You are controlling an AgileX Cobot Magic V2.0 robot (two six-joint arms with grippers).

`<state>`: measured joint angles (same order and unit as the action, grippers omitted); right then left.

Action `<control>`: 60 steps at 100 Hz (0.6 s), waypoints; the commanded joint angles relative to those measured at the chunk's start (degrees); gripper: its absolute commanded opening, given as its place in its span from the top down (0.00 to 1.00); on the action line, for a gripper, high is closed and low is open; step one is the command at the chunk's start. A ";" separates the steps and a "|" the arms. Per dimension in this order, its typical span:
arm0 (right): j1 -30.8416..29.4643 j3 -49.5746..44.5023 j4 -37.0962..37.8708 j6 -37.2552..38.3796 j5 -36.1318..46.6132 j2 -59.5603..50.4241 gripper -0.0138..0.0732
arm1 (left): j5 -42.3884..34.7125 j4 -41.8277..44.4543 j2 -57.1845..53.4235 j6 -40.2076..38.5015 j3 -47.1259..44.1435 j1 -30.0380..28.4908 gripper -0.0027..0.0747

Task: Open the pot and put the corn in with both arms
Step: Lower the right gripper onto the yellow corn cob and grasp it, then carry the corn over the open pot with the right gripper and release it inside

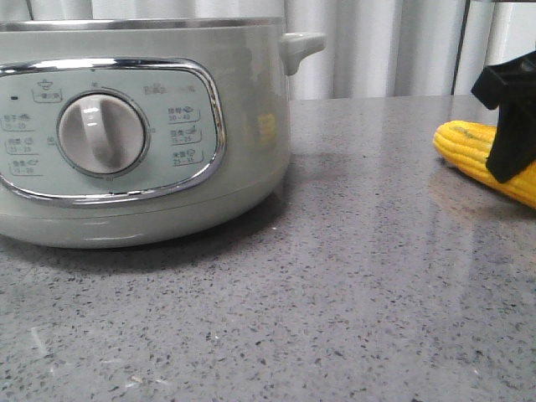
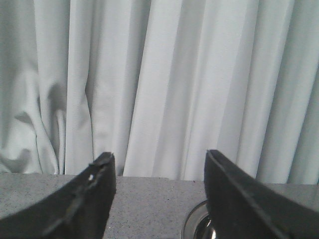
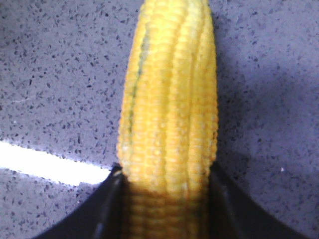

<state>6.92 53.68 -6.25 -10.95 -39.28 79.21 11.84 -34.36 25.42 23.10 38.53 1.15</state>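
The bright yellow husked corn cob (image 3: 169,114) is shown lying on the speckled grey stone table (image 1: 352,276), clasped between the black right gripper (image 3: 167,199) fingers; the pale sage-green round electric pot (image 1: 134,126) stands well apart; the left gripper (image 2: 159,199) – jaws spread, holding nothing – is seen before white curtains (image 2: 159,79).

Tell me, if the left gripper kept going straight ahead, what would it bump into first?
Probably the white curtain behind the table. Nothing shows between the left gripper's open fingers, though depth is hard to judge.
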 commanded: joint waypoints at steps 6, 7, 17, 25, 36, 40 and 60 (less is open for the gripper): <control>-0.17 4.67 -0.54 -0.17 0.92 -3.30 0.89 | -3.23 -1.00 0.33 0.00 1.95 0.43 0.53; -0.17 4.93 -0.77 -0.17 0.92 -3.67 0.90 | -3.23 -1.00 0.33 0.00 1.95 0.43 0.53; -0.17 9.79 -3.08 -0.17 1.24 -6.57 0.91 | -3.13 -1.00 0.33 0.00 1.95 0.43 0.53; -0.07 15.46 -5.69 -0.17 1.01 -8.47 0.91 | -3.13 -1.00 0.33 0.00 1.95 0.43 0.53; 1.52 23.03 -10.93 -0.17 0.00 -9.37 0.91 | -3.13 -1.00 0.33 0.00 1.95 0.43 0.53; 2.93 26.03 -12.54 -0.30 -0.49 -9.37 0.91 | -3.13 -1.00 0.43 0.00 1.95 0.43 0.53; 15.22 34.45 -14.07 -0.80 0.28 -6.33 0.91 | -3.13 -1.00 0.43 0.00 1.95 0.43 0.53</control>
<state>16.97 84.05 -18.66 -10.97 -42.48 72.34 11.97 -34.49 25.42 23.10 38.53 1.15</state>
